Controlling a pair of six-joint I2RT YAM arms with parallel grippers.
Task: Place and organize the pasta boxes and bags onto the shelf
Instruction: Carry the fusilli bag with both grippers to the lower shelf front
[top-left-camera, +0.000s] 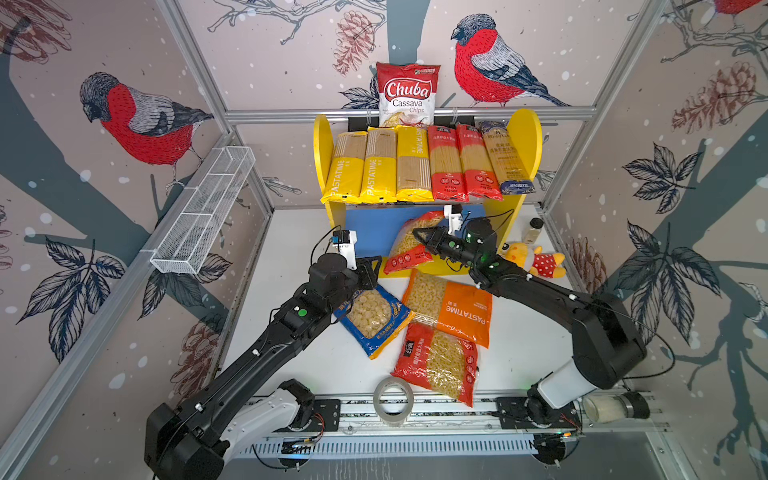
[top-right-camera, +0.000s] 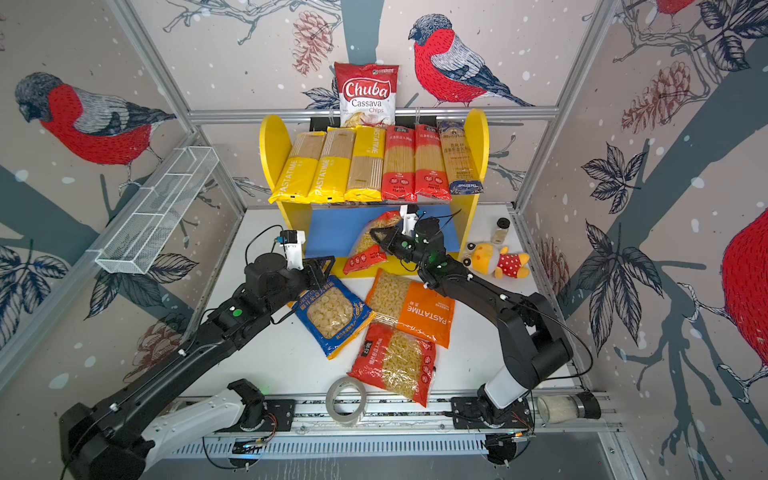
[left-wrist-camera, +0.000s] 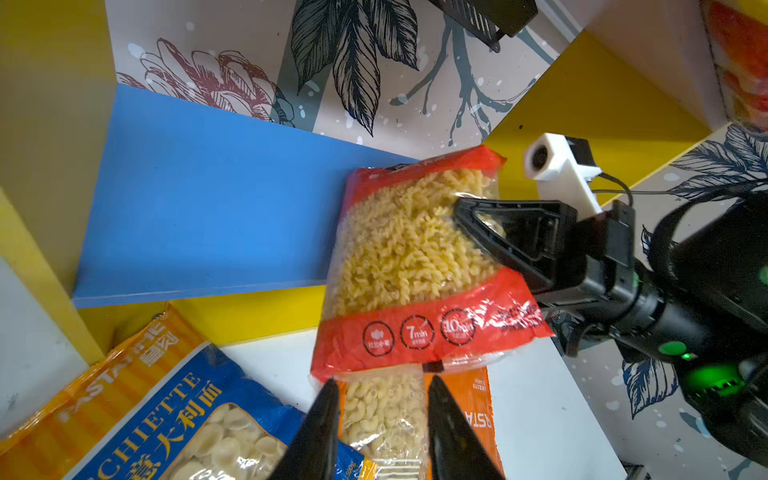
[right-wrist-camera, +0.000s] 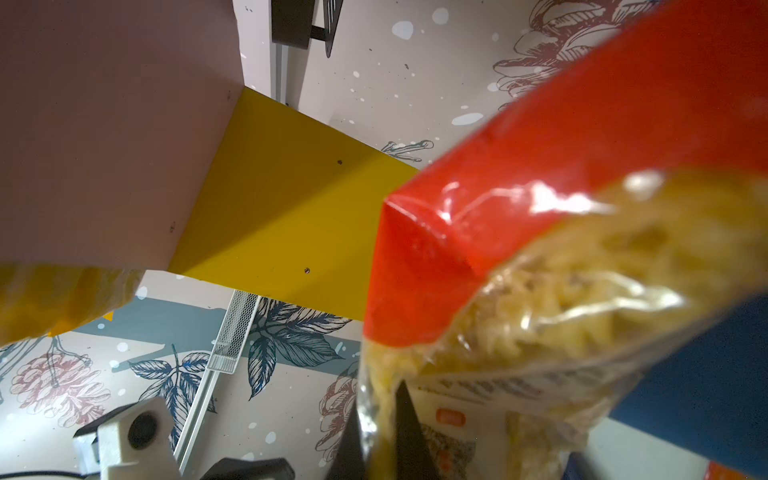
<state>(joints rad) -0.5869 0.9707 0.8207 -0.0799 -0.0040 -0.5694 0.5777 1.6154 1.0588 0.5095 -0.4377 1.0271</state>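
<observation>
"Chuba Cassava Chips" on the chip bag (top-left-camera: 408, 93); "PASTATIME" on the yellow packs (top-left-camera: 344, 170) and the orange bag (top-left-camera: 451, 305); "7min" on the red fusilli bag (left-wrist-camera: 415, 266).

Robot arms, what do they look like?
The left arm and right arm are black with white base sections, thin black cables and green lights. The left gripper and right gripper have pointed black triangular fingers, with a small white camera on each wrist.

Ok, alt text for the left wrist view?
The right tool pinches a red fusilli bag lying half on the shelf's blue lower board. The open left tool hangs just short of its near end, above an orange pasta bag.
</observation>
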